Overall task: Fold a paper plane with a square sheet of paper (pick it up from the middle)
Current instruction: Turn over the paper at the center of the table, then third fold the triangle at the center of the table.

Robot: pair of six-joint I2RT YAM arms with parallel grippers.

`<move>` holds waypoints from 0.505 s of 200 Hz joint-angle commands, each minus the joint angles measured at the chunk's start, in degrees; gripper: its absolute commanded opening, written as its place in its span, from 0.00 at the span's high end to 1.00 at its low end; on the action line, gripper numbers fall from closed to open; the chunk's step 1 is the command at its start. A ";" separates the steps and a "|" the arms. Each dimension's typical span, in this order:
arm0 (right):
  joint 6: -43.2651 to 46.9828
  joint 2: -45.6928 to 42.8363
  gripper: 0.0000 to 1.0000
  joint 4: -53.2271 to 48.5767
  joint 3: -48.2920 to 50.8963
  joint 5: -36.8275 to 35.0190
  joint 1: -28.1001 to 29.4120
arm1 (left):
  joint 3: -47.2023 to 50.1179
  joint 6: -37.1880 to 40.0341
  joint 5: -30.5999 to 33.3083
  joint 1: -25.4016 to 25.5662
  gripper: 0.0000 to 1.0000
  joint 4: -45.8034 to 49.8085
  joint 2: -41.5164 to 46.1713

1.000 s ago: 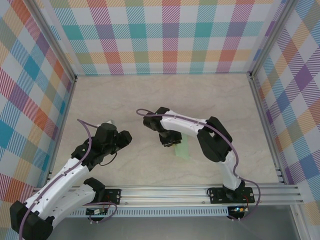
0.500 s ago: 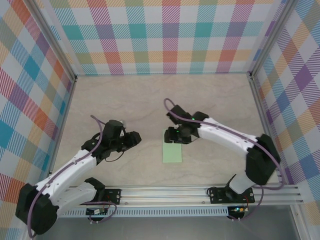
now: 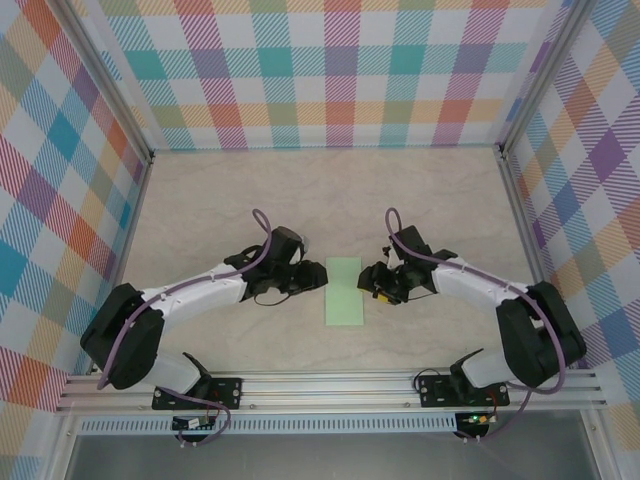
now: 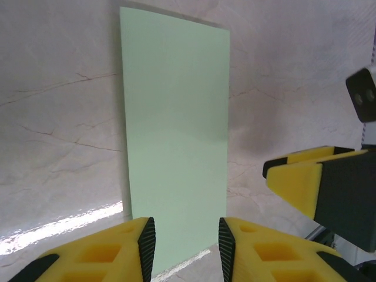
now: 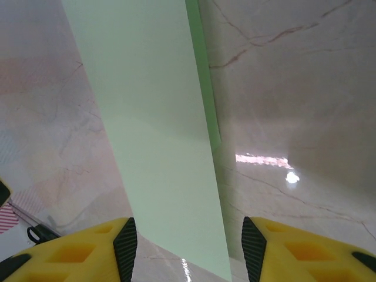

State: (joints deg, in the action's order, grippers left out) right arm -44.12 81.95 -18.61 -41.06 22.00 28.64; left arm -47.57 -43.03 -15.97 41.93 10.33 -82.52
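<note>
Top external: pale-green paper (image 3: pixel 344 291), narrow two-layer rectangle, lying flat, unmarked.

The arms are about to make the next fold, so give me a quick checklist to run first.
1. The sheet of paper lies flat on the table: ok.
2. The left gripper is open, holding nothing: ok.
3. The right gripper is open, holding nothing: ok.
4. Grippers flank the sheet's opposite long edges: ok.
5. Folded layers aligned: cannot tell; a darker strip runs along one edge.
</note>
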 commanded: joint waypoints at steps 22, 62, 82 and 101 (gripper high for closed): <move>2.33 6.92 0.51 5.65 -2.73 6.95 -1.47 | -2.44 6.04 6.61 5.75 0.55 4.45 -2.21; 3.42 10.95 0.57 7.90 -3.25 10.18 -2.30 | -4.32 10.13 12.59 10.47 0.46 9.72 -3.23; 3.43 12.22 0.60 8.69 -3.48 11.02 -2.54 | -5.95 12.35 15.35 12.21 0.42 12.23 -4.20; 3.34 12.97 0.63 9.16 -3.67 11.35 -2.71 | -7.94 15.20 17.66 14.61 0.38 14.20 -5.22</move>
State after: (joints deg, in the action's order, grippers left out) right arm -41.98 93.78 -11.51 -42.98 30.72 26.44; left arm -52.40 -32.88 -3.53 53.69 19.90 -86.50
